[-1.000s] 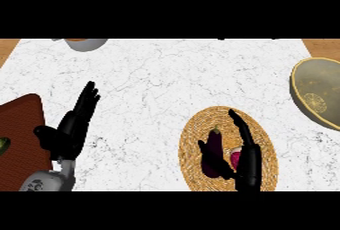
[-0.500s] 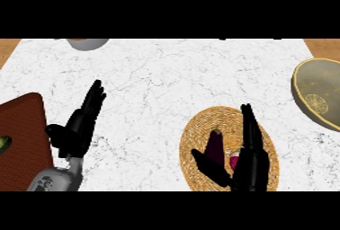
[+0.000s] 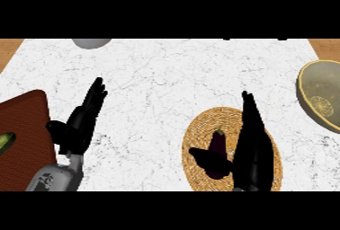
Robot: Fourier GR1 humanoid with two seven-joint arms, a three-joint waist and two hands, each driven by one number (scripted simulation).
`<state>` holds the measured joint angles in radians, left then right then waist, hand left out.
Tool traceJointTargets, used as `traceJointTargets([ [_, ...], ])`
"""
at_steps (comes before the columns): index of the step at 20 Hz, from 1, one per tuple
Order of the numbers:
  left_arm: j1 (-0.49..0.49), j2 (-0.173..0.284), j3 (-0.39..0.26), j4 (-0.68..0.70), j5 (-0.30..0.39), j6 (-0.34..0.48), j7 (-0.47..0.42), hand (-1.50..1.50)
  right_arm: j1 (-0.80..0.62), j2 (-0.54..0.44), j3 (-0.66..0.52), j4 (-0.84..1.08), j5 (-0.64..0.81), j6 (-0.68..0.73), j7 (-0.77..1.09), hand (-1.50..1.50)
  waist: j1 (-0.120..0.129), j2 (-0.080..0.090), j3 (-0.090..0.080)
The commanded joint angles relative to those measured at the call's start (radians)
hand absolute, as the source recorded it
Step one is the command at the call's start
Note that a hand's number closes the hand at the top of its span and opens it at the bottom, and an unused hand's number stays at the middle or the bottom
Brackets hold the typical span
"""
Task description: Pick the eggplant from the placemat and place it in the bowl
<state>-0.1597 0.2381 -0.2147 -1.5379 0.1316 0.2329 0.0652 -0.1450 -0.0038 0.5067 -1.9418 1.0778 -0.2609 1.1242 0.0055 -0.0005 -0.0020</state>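
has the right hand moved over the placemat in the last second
Yes. Against the woven placemat, the right hand has straightened and its fingertips now reach past the mat's far edge; the eggplant shows beside it.

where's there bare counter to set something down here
The widest bare stretch is the white counter between the left hand and the woven placemat, up to the grey object. It is crowded on the placemat: eggplant and right hand.

Single head view, steeply down onto the counter (image 3: 166,81), fairly close.
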Motion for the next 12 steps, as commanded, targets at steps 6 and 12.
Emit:
traceJointTargets([
  [6, -0.049, 0.011, 0.058, 0.04, 0.029, -0.041, 0.013, 0.0, -0.029, 0.004, 0.019, 0.079, -0.105, 0.104, 0.234, -1.5, -0.004, 0.001, 0.001],
  [12, -0.015, -0.035, 0.027, 0.055, -0.029, -0.018, -0.031, 0.0, 0.072, 0.004, 0.083, -0.014, -0.129, 0.077, 0.216, -1.5, -0.011, -0.001, 0.002],
])
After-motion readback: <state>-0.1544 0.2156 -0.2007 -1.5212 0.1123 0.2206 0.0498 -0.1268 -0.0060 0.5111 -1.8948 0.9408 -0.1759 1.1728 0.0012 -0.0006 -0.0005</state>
